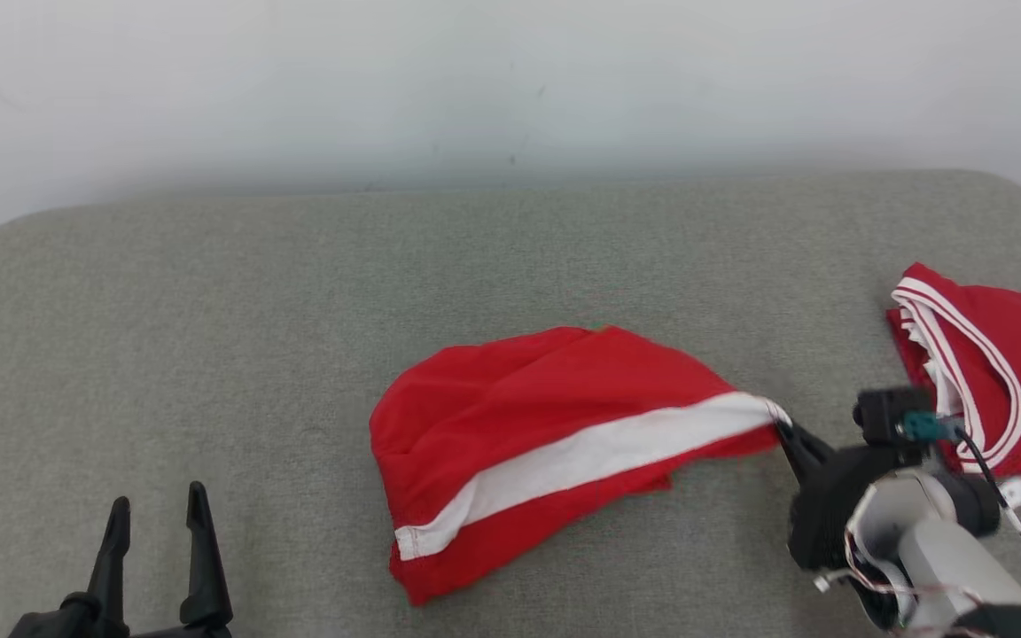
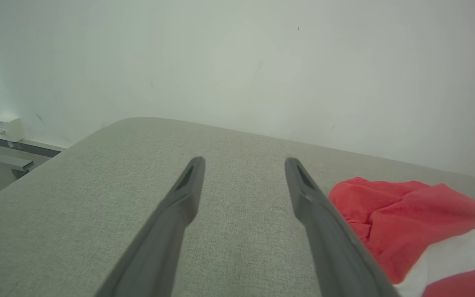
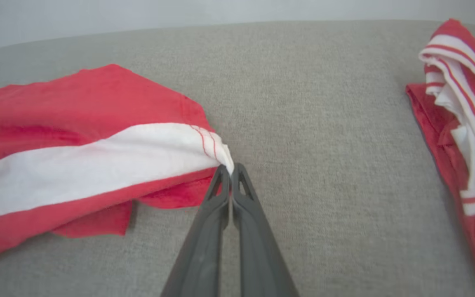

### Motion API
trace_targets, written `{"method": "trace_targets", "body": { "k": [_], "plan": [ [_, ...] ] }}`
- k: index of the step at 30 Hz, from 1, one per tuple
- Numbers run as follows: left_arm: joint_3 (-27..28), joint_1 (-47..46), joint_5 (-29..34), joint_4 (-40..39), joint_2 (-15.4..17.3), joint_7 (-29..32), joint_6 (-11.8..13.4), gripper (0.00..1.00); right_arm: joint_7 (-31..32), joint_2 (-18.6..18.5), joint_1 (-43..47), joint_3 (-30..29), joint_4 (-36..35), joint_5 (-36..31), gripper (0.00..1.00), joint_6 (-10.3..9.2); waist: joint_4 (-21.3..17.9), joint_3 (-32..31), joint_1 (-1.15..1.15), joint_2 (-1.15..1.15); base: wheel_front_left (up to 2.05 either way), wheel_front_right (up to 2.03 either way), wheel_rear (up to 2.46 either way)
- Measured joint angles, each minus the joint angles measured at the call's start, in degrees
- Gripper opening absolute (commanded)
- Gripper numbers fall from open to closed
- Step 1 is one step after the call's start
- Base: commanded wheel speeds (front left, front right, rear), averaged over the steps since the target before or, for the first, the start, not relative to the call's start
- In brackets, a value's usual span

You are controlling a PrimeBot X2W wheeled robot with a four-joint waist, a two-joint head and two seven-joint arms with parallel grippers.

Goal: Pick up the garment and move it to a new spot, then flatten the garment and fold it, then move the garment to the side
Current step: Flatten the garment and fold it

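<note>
Grey fabric-covered counter (image 1: 209, 310) against a pale wall. The red garment (image 1: 546, 434), with 1 white stripe, lies rumpled right of centre, apart from a red-and-white jersey (image 1: 989, 354) at the right edge. The right gripper (image 1: 783, 427) is closed on the stripe's hemmed corner. The left gripper (image 1: 159, 505) is open and empty over bare counter. The cloth looks thin, light and limp, probably slick. I cannot tell how many layers are pinched. Stitched hems and corners are the best holds.

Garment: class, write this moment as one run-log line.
right pincer: shut on garment corner | left pincer: open, apart from garment | jersey: at right
</note>
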Motion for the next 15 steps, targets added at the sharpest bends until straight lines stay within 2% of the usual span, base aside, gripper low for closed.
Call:
{"method": "trace_targets", "body": {
  "k": [8,9,10,15],
  "plan": [
    [1.13,0.94,-0.35,-0.41,-0.02,0.0,0.48,1.0,6.06,-0.48,12.05,-2.56,-11.41,-0.62,0.0,0.0,-2.28,-0.6,0.0,0.0,0.0,0.0,0.0],
    [1.31,0.94,-0.35,-0.4,-0.01,0.0,0.48,1.0,6.55,-0.4,13.32,-2.81,-12.67,-1.64,0.45,0.0,-2.57,-0.65,0.0,0.0,0.0,0.0,0.0],
    [1.4,0.95,-0.36,-0.38,-0.01,0.0,0.53,1.0,6.94,-0.24,14.22,-3.26,-13.65,-2.42,1.0,0.0,-2.84,-0.72,0.0,0.0,0.0,0.0,0.0],
    [1.35,0.96,-0.46,0.19,-0.01,0.0,0.54,1.0,5.73,0.71,17.11,-6.49,-17.86,-8.11,1.0,0.0,-3.52,-1.56,0.0,0.0,0.0,0.0,0.0]
  ]
}}
